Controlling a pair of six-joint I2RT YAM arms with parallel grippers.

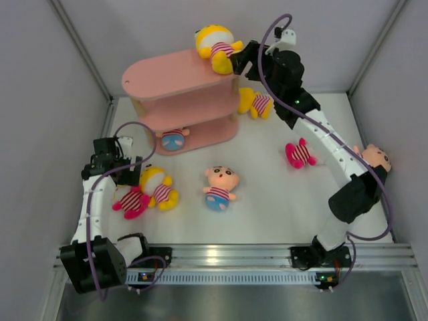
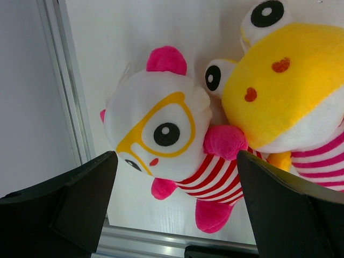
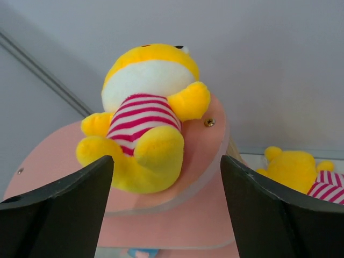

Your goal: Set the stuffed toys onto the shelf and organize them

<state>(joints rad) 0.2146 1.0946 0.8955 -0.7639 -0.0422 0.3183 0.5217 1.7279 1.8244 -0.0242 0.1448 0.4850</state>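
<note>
Right gripper [image 1: 243, 59] stood at the end of the pink shelf [image 1: 164, 77], its jaws spread wide on either side of a yellow striped-shirt toy [image 1: 215, 47] and holding nothing. The toy lay on its back on the top board, close to the rounded end, with its feet just inside the rim. Left gripper [image 2: 174, 161] hovered fully spread and empty above a pink-limbed toy in yellow glasses [image 2: 161, 129], which lay on the table touching a second yellow toy [image 2: 285, 80].

The likeliest trouble was the toy on the top board sliding off: so near the edge, a finger brushing its legs as the arm pulled away could drag it over. On the left, a closing grip might catch both touching toys at once.

A toy with a blue bottom [image 1: 174, 139] on the lowest tier showed only in part under the boards above it, and most of the middle tier was out of sight. A peach-faced doll [image 1: 374, 157] at the far right was half hidden behind the right arm. Whether the fingers touched the top toy could not be made out.
</note>
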